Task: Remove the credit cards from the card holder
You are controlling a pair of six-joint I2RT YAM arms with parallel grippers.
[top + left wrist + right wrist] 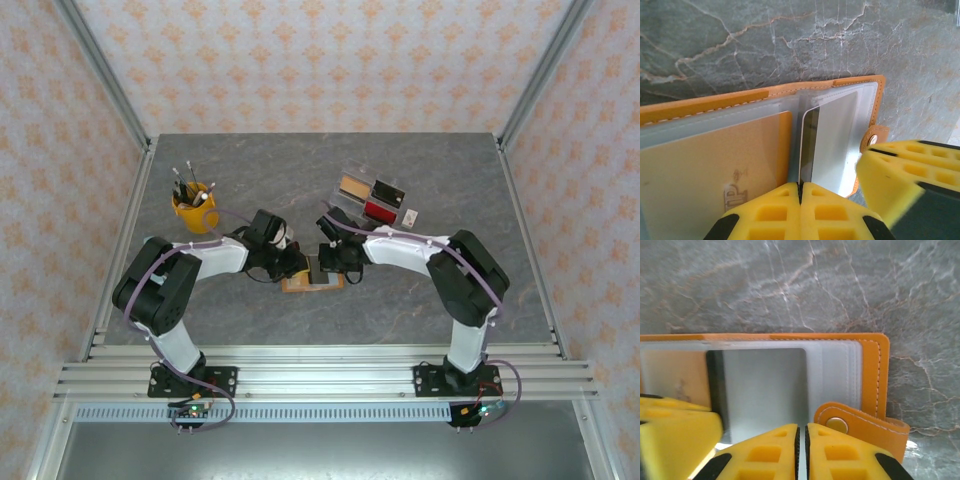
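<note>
Fingers (772,212) of your left gripper (800,192) are clamped on the near edge of a silver card (832,140). Its long axis runs straight up the frame into the open card holder (312,284), which lies mid-frame from above. Rightward, your right gripper (801,437) is slightly open beside the tab clasp (862,422), moving over the holder.

Grey marbled surface (420,300) with pale veins, peach patterned walls (330,60) left, far and right, silver posts (106,75) at the far corners, metal rails (320,372) along the near edge
</note>
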